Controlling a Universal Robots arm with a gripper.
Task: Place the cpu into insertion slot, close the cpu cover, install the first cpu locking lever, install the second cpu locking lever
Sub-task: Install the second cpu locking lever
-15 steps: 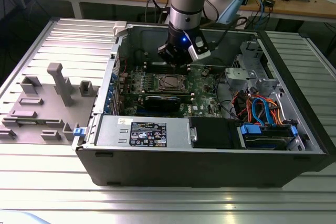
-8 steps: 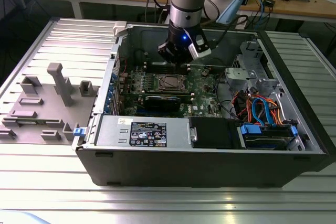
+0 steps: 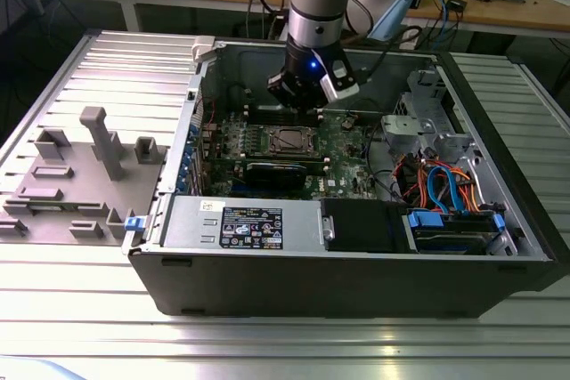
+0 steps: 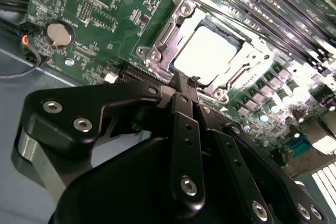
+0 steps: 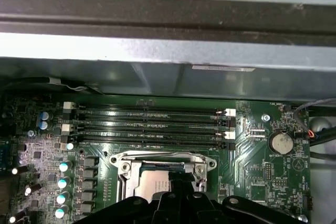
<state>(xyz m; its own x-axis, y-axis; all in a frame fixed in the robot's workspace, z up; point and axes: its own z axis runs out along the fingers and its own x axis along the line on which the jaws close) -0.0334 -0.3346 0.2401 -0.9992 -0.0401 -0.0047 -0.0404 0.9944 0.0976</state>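
Black hand [image 4: 190, 85], fingers pinched shut, tips at silvery sq. cpu cover [image 4: 173, 35] w/ shiny cpu [image 4: 205, 56] seated.

A ribbed silver-grey metal desk [image 3: 80, 309] carries the scene. Directly on it rests an open dark grey computer case [image 3: 356, 269], lying on its side. Just beside the case, toward the exterior view's left, lies a grey plastic fixture tray [image 3: 80, 180] with upright blocks.

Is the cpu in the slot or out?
In: the cpu lies flat inside the slot, framed by the cover.
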